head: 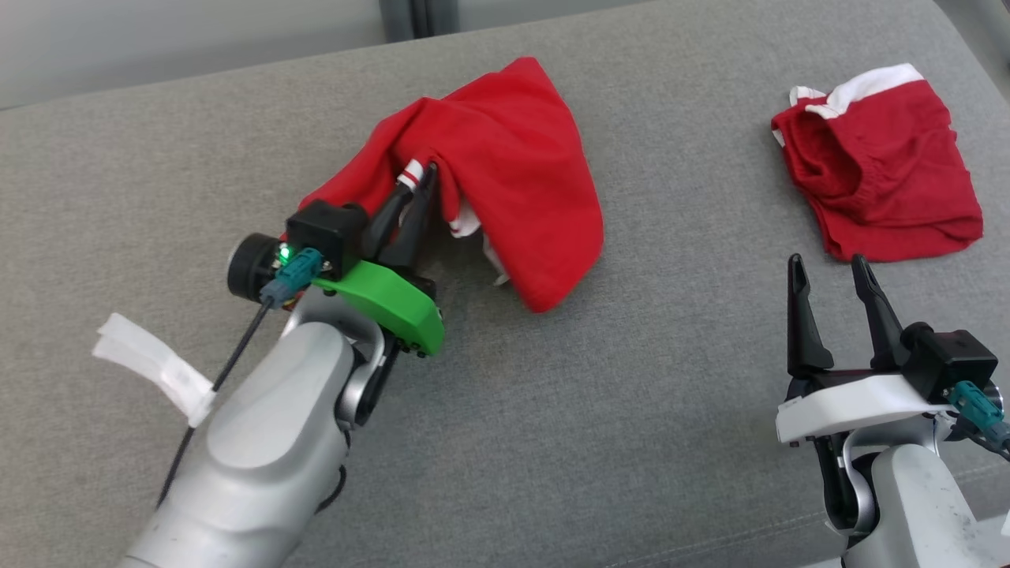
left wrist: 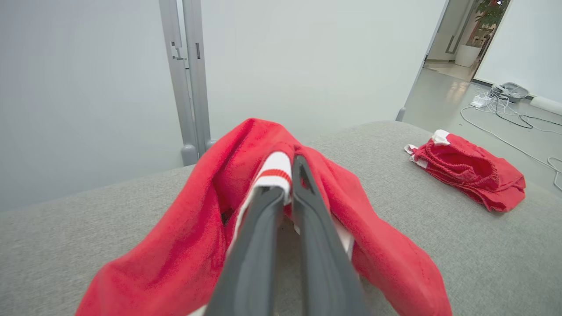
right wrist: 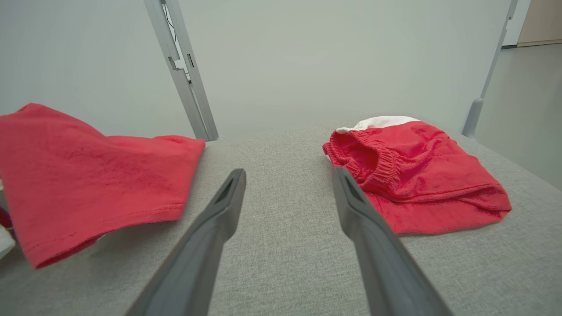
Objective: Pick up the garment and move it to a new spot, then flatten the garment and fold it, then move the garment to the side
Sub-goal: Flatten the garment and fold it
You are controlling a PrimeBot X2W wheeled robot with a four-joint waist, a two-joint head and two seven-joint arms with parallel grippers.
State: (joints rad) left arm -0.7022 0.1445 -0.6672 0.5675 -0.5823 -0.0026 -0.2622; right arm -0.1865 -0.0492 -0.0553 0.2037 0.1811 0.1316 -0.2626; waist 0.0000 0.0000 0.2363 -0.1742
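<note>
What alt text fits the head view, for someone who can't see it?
The left gripper pinches a red garment by its white-striped edge on a grey cushion. The right gripper is open near a second red garment.

The garment (head: 521, 158) is soft, matt red cloth with white trim. The cushion (head: 631, 410) is coarse grey woven fabric, and the left gripper (head: 420, 180) has smooth, matt dark plastic fingers (left wrist: 259, 245).

In the left wrist view, we are seeing the striped cuff (left wrist: 275, 169) of the garment (left wrist: 184, 228) covering one fingertip of the left gripper (left wrist: 287, 171), and the bottom edge is cutting the garment off.
</note>
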